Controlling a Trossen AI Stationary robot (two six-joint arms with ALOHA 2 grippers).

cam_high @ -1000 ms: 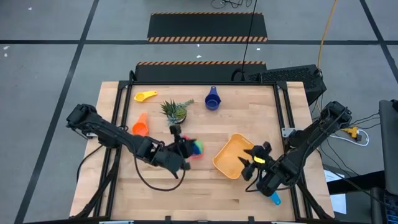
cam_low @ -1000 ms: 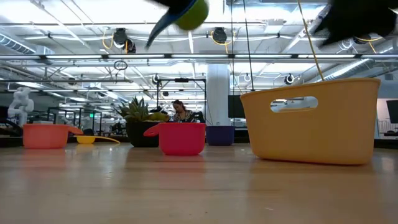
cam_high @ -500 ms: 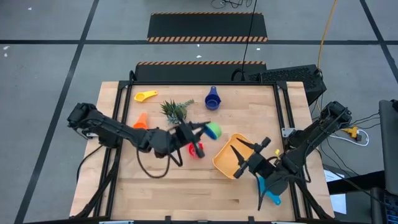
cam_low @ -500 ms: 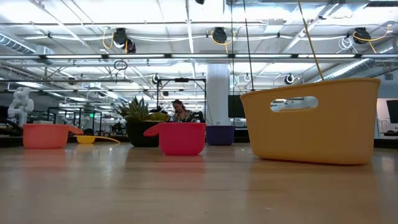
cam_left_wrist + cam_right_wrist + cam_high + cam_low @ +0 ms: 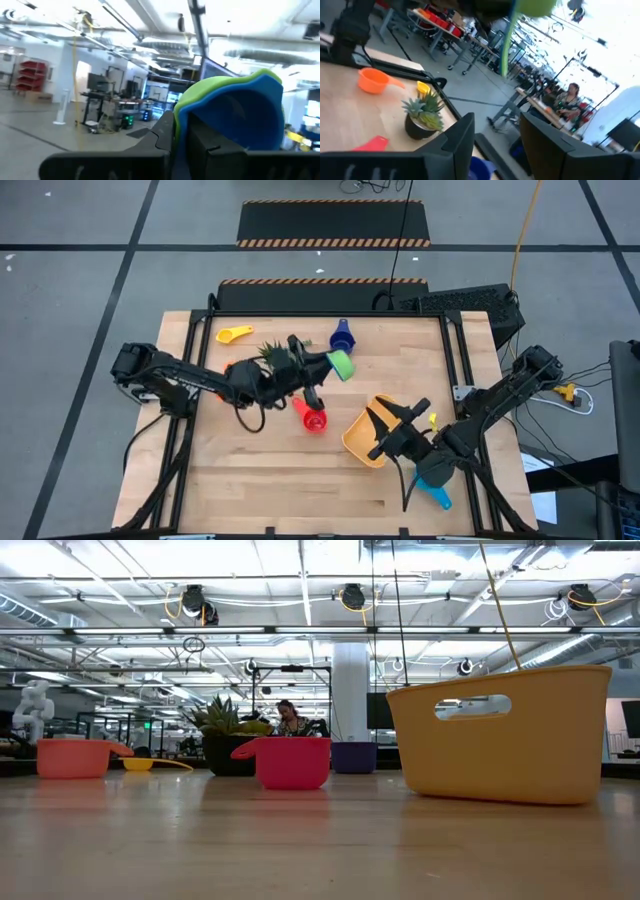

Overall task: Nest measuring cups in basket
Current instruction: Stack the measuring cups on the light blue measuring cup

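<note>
Two dark fingers (image 5: 220,150) of the left gripper (image 5: 322,366) pinch the wall of a green cup (image 5: 343,364), and the left wrist view shows a blue cup (image 5: 235,115) nested inside it. The pair is held in the air over the far middle of the desk (image 5: 260,480), tilted on its side, just beside the dark blue cup (image 5: 341,340) that stands near the far edge. The left arm reaches in from the left side, passing over the potted plant (image 5: 272,352) and next to an orange cup (image 5: 231,368). A yellow cup (image 5: 236,334) lies farther back, near the far left corner.

The right gripper (image 5: 378,434) hovers over the orange-yellow basket (image 5: 350,440), its fingers (image 5: 465,137) spread apart with nothing between them. The basket sits on the right half of the desk, turned at an angle to the edges; whether any cup lies inside it cannot be told, since the gripper covers much of it. A red cup (image 5: 314,420) stands on the bare wood between the basket and the left arm, apart from both. A light blue cup (image 5: 437,490) lies under the right arm near the front right corner, outside the basket.
</note>
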